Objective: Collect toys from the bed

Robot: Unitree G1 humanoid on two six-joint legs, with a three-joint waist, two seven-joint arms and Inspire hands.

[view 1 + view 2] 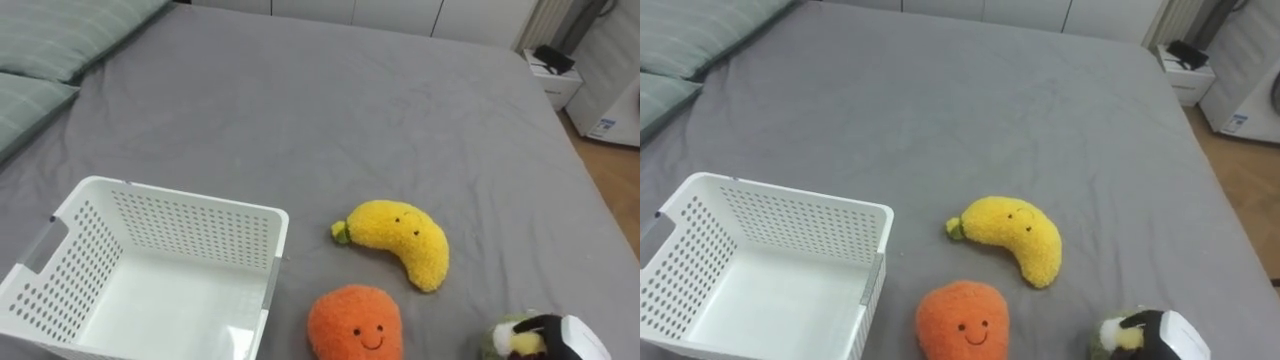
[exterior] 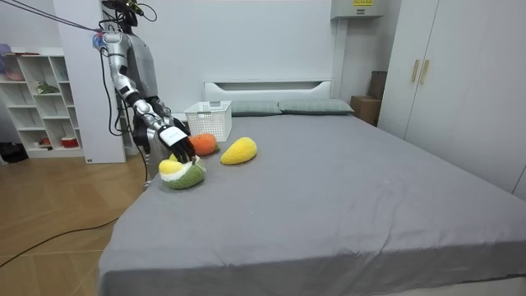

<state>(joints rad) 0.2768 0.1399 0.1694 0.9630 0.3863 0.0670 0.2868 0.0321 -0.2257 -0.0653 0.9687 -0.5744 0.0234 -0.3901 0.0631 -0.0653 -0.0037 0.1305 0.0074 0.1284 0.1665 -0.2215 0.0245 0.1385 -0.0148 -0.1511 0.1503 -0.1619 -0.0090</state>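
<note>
Centrally, fuzzy curved banana [image 1: 400, 236] (perforated basket [image 1: 180, 232])

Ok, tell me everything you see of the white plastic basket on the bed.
The white perforated plastic basket stands upright on the grey bedsheet at the robot's near left. It is rectangular, walls dotted with small holes, rim and floor solid, a handle slot in its left end. The inside that shows is empty. The orange round plush toy lies just right of it, not touching.

My torso is silver-grey, head dark and cabled. My arm alternates silver and black; my right hand [image 1: 1145, 330] is black with a white tag.
</note>
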